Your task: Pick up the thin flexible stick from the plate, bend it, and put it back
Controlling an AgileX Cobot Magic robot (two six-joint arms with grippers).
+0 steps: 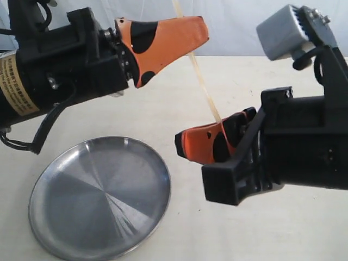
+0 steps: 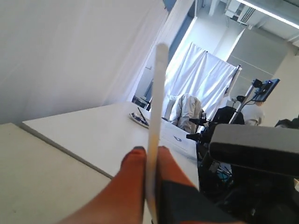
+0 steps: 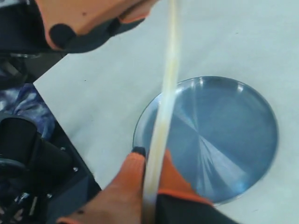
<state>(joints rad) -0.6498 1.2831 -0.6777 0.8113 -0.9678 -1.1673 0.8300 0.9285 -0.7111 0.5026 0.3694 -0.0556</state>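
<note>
The thin flexible stick (image 1: pixel 204 87), a pale cream strip, runs straight and slanted in the air between my two grippers, well above the table. My left gripper (image 1: pixel 196 41), orange-fingered, is shut on its upper part; the stick (image 2: pixel 156 116) sticks out past those fingertips (image 2: pixel 135 156). Lower down, my right gripper (image 1: pixel 217 130) is shut on the other end, and in the right wrist view the stick (image 3: pixel 166 102) rises from between the fingers (image 3: pixel 133 172) toward the left gripper (image 3: pixel 140 7). The plate (image 1: pixel 49 190), a round silver dish, lies empty on the table at lower left; its rim (image 3: pixel 273 140) also shows beneath the stick.
A pale table top (image 1: pixel 163 103) carries the plate. The right arm's black body (image 1: pixel 304 141) and grey camera housing (image 1: pixel 283 32) fill the right side. A white curtain (image 1: pixel 234 22) hangs behind the table.
</note>
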